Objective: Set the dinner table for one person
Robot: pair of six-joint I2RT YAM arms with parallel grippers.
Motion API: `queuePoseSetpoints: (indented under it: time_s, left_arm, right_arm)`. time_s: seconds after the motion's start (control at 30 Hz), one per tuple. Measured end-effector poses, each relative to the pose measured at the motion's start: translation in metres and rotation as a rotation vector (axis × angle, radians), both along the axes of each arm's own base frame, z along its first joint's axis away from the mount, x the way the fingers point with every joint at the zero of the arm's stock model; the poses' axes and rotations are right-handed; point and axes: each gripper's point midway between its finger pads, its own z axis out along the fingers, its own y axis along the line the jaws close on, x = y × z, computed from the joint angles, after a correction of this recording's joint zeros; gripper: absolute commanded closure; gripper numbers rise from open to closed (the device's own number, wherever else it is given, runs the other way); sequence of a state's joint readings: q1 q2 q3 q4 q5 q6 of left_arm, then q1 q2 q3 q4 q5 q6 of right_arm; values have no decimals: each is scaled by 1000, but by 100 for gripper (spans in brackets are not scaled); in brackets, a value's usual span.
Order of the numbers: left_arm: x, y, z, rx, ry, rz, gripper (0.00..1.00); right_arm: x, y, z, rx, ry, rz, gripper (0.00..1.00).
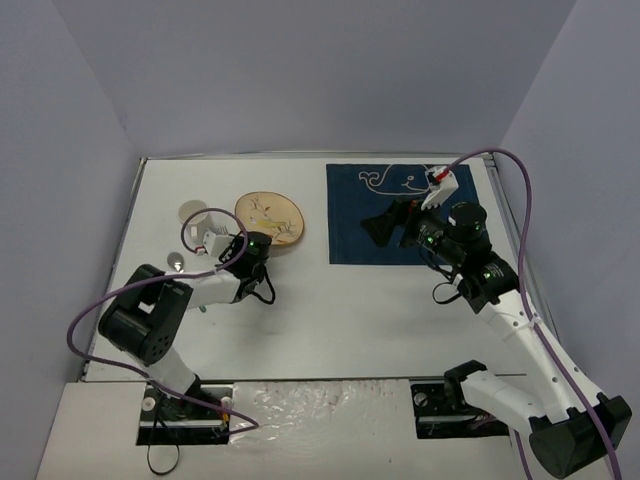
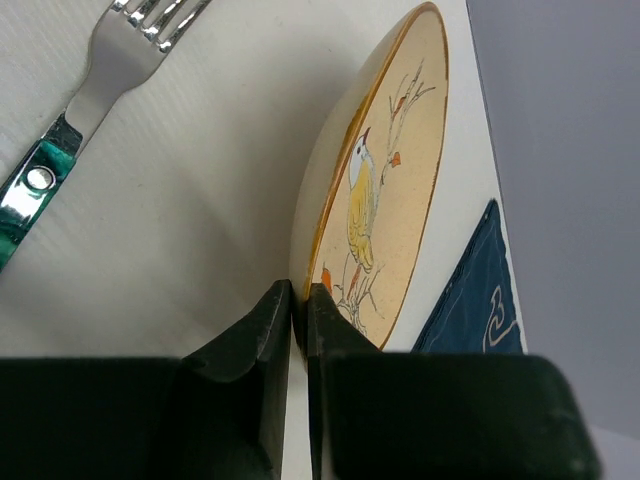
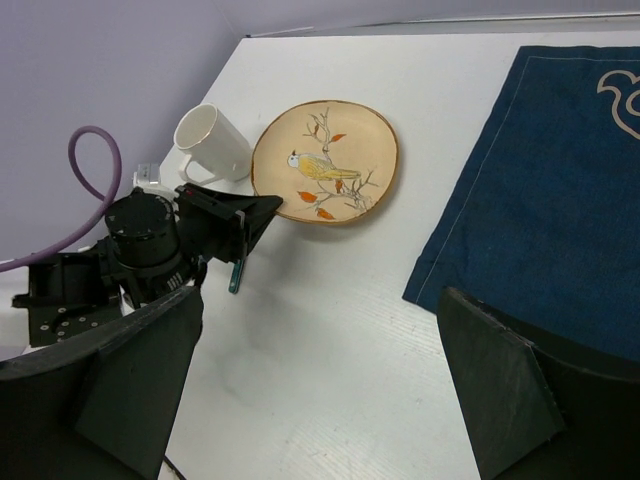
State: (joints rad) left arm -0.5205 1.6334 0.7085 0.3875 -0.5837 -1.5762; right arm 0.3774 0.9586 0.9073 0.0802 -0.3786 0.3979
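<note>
**Surface** (image 1: pixel 330 310): white, matte, rectangular, with thin metal edging. It is spread beneath both arms and fills most of the top view; every item below is carried on it.

**Placemat** (image 1: pixel 405 213): navy cloth with a white whale outline, laid flat at the far right of the surface.

**Plate** (image 1: pixel 270 218): cream with a gold rim and a painted bird on a branch, set left of the placemat and apart from it. Whether it is raised off the surface cannot be told.

**Mug** (image 3: pixel 210 140): white, handled, stood just beside the plate's left edge.

**Fork** (image 2: pixel 100 70): steel tines and a green handle, laid on the surface left of the plate.

**Left gripper** (image 2: pixel 300 295): clenched on the plate's near rim, which is pinched between the two fingers.

**Right gripper** (image 3: pixel 320 300): released, fingers spread wide with nothing held, positioned over the placemat's left part.
</note>
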Motion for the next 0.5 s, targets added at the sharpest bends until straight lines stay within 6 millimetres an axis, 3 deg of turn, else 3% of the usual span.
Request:
queuePoseSetpoints:
  time_s: [0.2,0.37,0.5]
  left_arm:
    - [-21,-10,27,57,-4,-149,100]
    - [-22,-25,49,50,-46,-258,100]
    - [-12,-55,57,26,-47,-388,100]
  right_arm:
    - [-9,2,7,-2,-27,20,0]
    - [-13,1,9,-1,-29,24,0]
    - [-14,-1,13,-5,-34,17,0]
